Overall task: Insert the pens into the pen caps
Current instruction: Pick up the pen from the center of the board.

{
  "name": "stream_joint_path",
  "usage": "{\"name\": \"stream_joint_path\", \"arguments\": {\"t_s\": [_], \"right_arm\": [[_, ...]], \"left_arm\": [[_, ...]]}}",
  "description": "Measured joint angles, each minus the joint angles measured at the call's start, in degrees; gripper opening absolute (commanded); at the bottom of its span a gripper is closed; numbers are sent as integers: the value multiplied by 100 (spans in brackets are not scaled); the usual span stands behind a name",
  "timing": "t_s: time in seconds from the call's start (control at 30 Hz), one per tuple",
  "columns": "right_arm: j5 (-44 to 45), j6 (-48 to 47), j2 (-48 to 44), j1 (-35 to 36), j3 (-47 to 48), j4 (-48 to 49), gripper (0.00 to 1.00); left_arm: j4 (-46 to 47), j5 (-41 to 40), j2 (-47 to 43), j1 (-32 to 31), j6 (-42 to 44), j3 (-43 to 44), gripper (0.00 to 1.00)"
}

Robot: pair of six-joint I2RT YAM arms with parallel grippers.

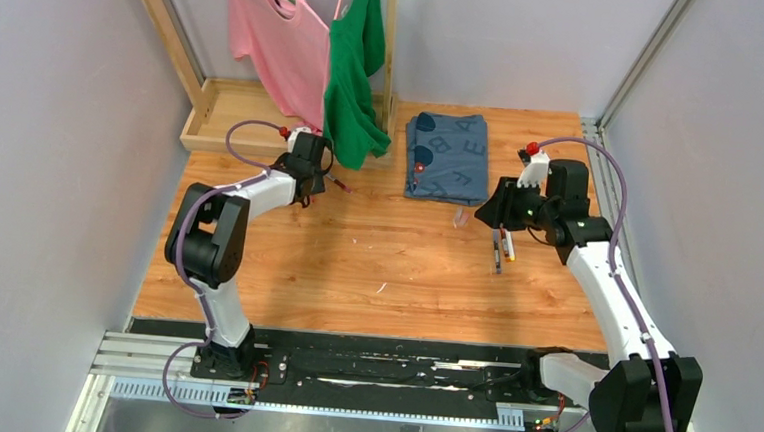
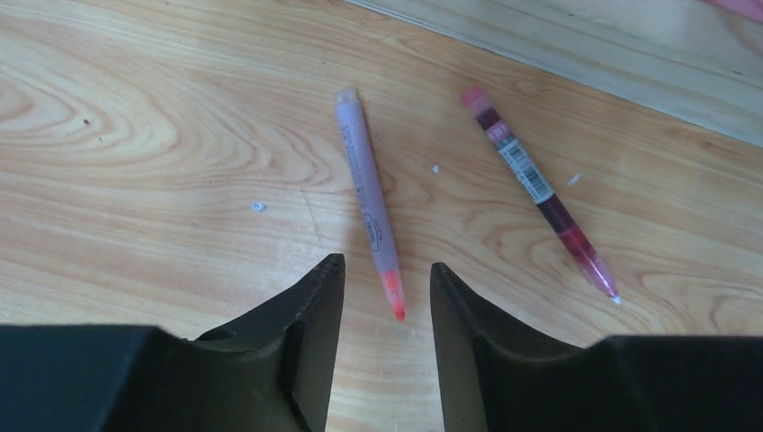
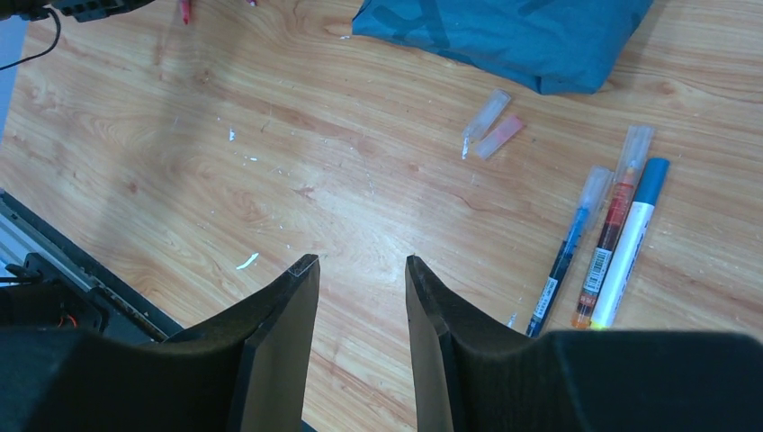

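**Tools half-open above the bench, pens lying loose**

Left tool [image 2: 387, 265] hangs low over the wooden bench [image 2: 135, 135], its jaws partway apart with nothing clasped between them. Just ahead of it the purple pen [image 2: 367, 193] lies flat. Its bare orange-red tip points back into the gap between the two fingers, and neither finger appears to touch it. To the right and apart from it lies the dark red pen [image 2: 540, 193], slanted, with its fine tip toward the near right.

In the top view these two pens sit near the foot of the wooden rack [image 1: 214, 116], where a pink shirt [image 1: 269, 39] and a green shirt [image 1: 352, 64] hang.

Further right, at the far side of the bench, lies a folded blue cloth [image 3: 504, 36]. Just in front of it are two loose caps close together, the clear cap [image 3: 486, 112] and the pinkish cap [image 3: 501, 135].

Right tool [image 3: 360, 261] is also partway open and holds nothing, with bare wood below it. To its right three pens lie side by side:
- The blue-black pen [image 3: 560, 270] has a clear cap on its far end.
- The orange-red pen [image 3: 607, 247] has a clear cap as well.
- The white pen [image 3: 625, 256] has a blue cap.
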Motion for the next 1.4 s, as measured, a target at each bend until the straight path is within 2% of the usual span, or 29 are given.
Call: {"name": "stream_joint_path", "arguments": {"t_s": [0.47,0.6,0.73,0.83,0.9,1.03,1.23,1.4], "right_arm": [[-227,103,-52,0,-151,96,41],[-280,118,-57,0,-170,129,41],[-306,155,-83,0,-258,151,40],[-332,192,-125,0,-310,166,40],[-363,210,-162,0,-343,170,40],[-455,227,-223,0,-411,201,40],[-706,286,-271,0,-581,417,40],[-782,463,-271,107,-837,662,41]], "left_arm": [[-236,269,597,328,-201,415,35],[-258,426,704,426,-205,446,26],[-264,568,730,549,-223,470,8],[-197,822,728,682,-280,459,1],[-90,940,697,756,-319,391,0],[181,1099,420,822,-361,-39,0],[717,1845,-643,807,-750,-1475,0],[1084,2380,-1523,350,-1222,-2570,0]]}}
